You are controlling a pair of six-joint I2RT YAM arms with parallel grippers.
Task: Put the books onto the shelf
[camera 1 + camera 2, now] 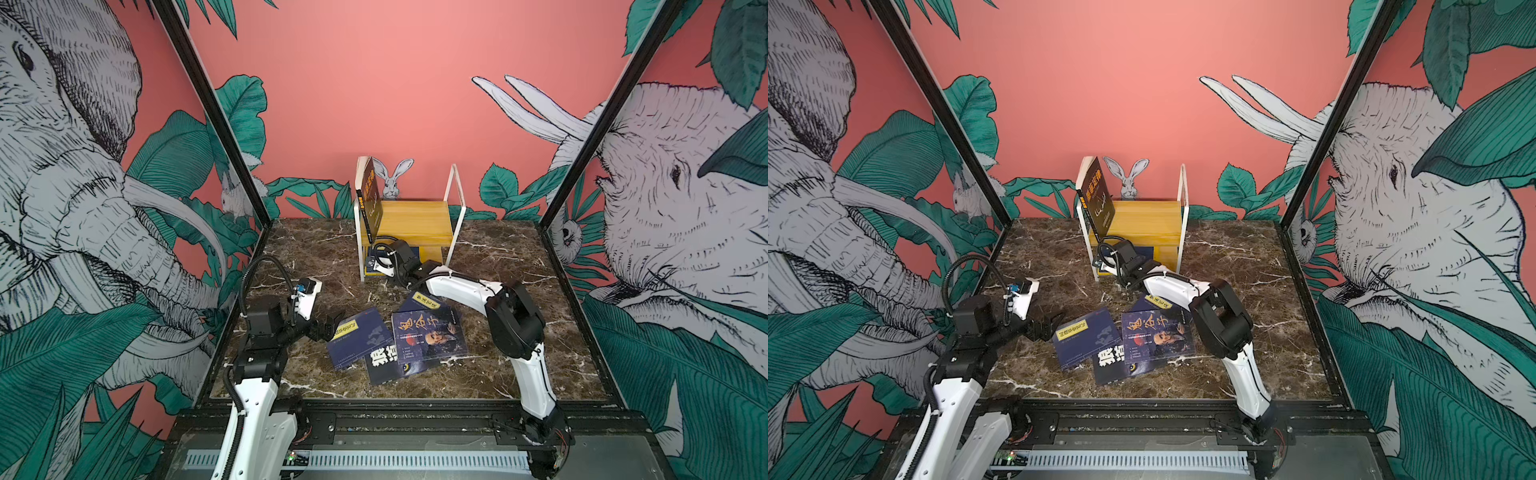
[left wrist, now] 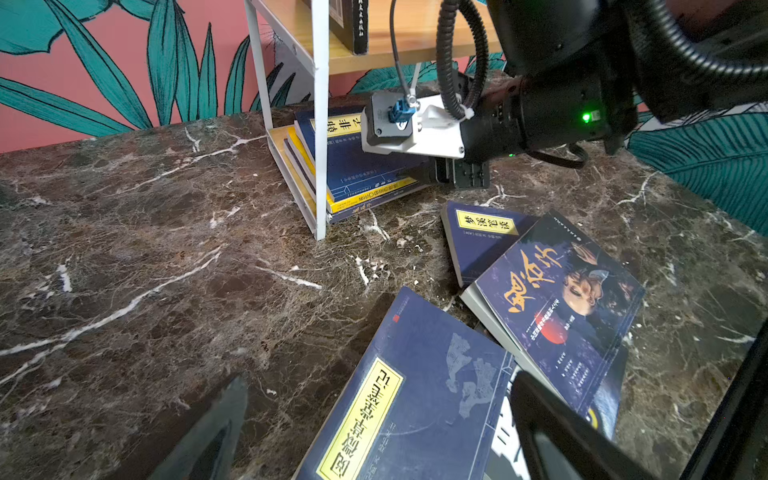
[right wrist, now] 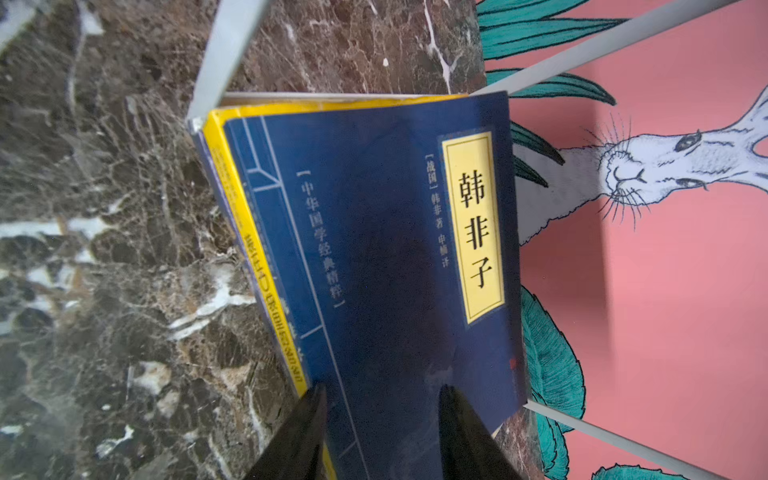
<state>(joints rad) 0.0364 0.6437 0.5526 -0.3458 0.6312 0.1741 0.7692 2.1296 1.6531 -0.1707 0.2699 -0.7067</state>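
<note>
A shelf [image 1: 419,218] of yellowish boards in a white metal frame stands on a marble tabletop [image 1: 519,270]. On its lower board, a navy paperback [image 3: 374,249] with a yellow label tops a stack [image 2: 374,193]. The right gripper [image 3: 382,395] hovers over the paperback's near edge, jaws parted, grasping nothing. In front of the shelf, loose navy books [image 1: 361,340] lie beside the left gripper [image 1: 328,326], spread wide and empty.

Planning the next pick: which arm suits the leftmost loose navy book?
Left. The left pincer, open, hovers beside that navy book; the right pincer is away at the shelf, at its lower tier, over the stacked books.
</note>
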